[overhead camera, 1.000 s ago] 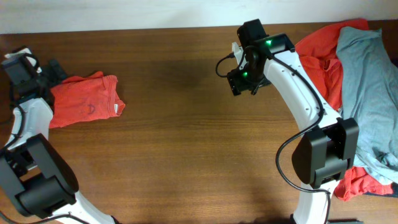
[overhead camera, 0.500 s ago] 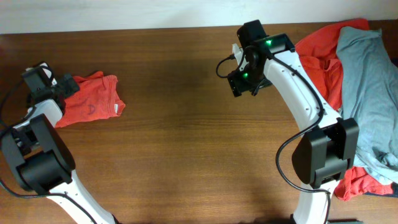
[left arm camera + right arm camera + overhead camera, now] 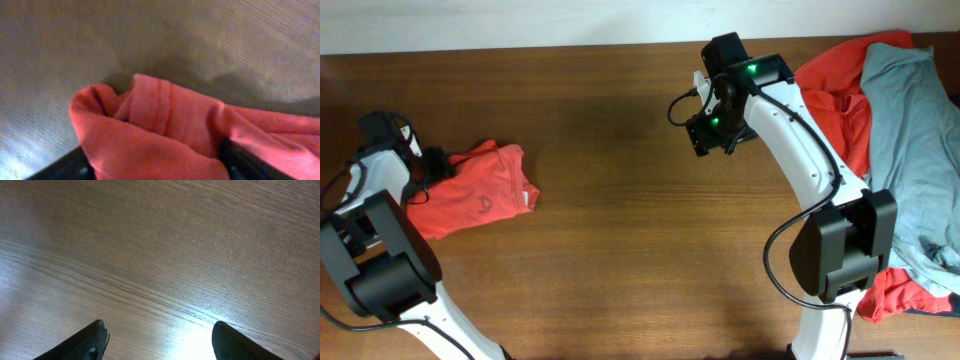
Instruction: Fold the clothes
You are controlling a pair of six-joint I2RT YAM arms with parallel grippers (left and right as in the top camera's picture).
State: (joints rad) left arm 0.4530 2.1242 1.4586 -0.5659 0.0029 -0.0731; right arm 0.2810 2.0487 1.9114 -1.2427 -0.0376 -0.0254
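The left gripper has come in from the far-left edge of the table, moving rightward and toward the front. It now has the bunched left edge of the folded orange-red T-shirt between its open fingers. The shirt has shifted with it. It lies further right and nearer the front edge than a second ago, turned slightly, with its right corner lower. The left arm's elbow has swung in behind it.

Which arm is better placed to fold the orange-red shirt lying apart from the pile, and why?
Left. The left fingers are open around the shirt's edge, while the right fingers hang open over bare table, well away.
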